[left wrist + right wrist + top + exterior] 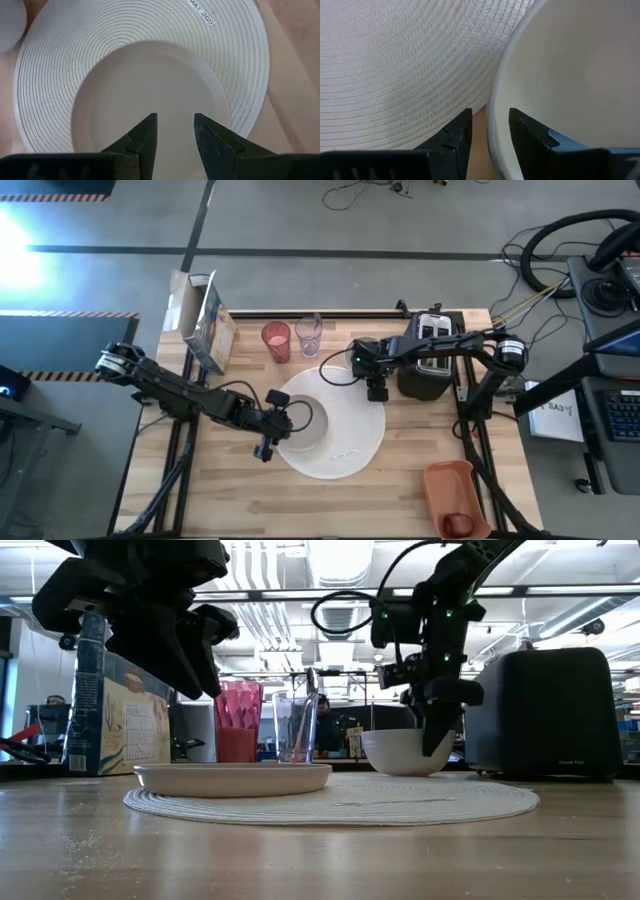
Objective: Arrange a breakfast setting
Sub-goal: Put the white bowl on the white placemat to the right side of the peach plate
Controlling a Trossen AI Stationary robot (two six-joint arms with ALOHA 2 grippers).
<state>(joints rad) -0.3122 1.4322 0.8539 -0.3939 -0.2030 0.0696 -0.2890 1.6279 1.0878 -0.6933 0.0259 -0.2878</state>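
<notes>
Right gripper (486, 135) straddles the rim of the small white bowl (405, 751), one finger inside the wall and one outside; it is still open around that rim, and the wrist view does not quite show contact on both sides. The bowl sits on the wooden table (250, 500) just beside the edge of the round woven mat (350, 442), just left of the black toaster (432, 350). A one-sided rim grip is the weak point: lifted too quickly, the bowl could pivot and slip out, or swing into the toaster. Dragged instead of lifted, it could catch the mat's edge and ruck it.

Left gripper (175, 135) hovers over the smaller pale plate (150, 100), fingers slightly parted and holding nothing. That plate lies on the mat, directly beneath and ahead of the fingertips. With both arms over the same mat, a crossing move risks a clash between them. The pink tumbler (276, 340) and clear glass (308, 335) stand together at the table's far side, well apart from either gripper.
</notes>
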